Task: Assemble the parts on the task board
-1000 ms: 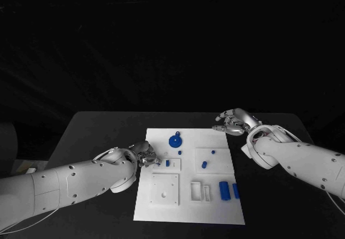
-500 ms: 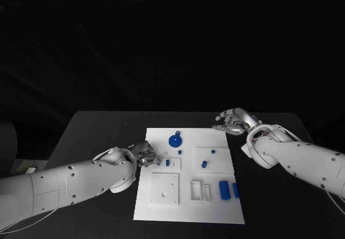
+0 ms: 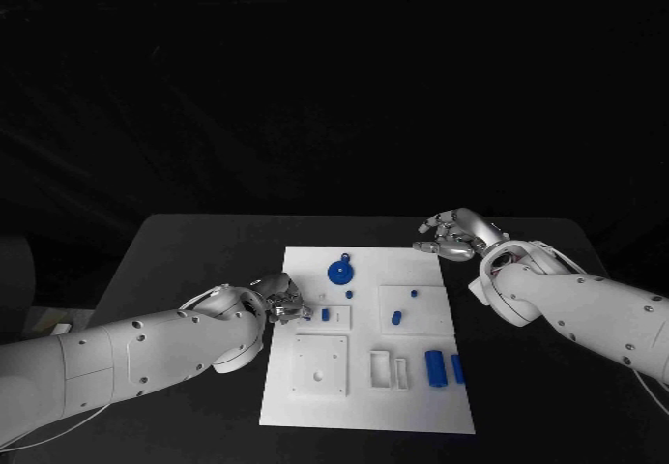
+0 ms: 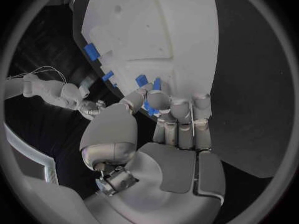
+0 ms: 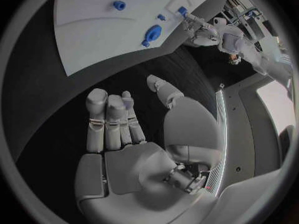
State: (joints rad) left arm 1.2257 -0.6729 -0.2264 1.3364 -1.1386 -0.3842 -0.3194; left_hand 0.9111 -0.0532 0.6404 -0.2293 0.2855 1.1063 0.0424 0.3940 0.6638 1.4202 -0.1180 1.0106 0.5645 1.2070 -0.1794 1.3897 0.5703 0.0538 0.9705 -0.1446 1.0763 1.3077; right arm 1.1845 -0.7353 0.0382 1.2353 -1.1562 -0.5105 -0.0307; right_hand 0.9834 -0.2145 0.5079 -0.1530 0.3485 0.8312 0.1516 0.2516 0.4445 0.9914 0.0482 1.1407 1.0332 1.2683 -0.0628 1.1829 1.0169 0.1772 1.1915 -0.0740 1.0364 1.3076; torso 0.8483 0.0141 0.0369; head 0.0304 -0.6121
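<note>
Working at the task board's (image 3: 365, 387) left edge, our left hand (image 3: 283, 300) pinches a small blue part (image 4: 151, 86) that we should seat squarely and gently, while our right hand (image 3: 454, 235) hovers empty, fingers loosely curled, beyond the far right corner.

A robotics lab or test room, by the look of it. A black counter (image 3: 195, 261) stands before a plain dark backdrop, with no household or shop goods about. On it lies a white task board (image 3: 365, 416) with moulded recesses and small blue parts (image 3: 435, 368), a bench fixture made for assembly trials. Two white robot arms reach in over the counter from either side. In the right wrist view a pale panel with a bright edge strip (image 5: 219, 129) stands beside the counter.
</note>
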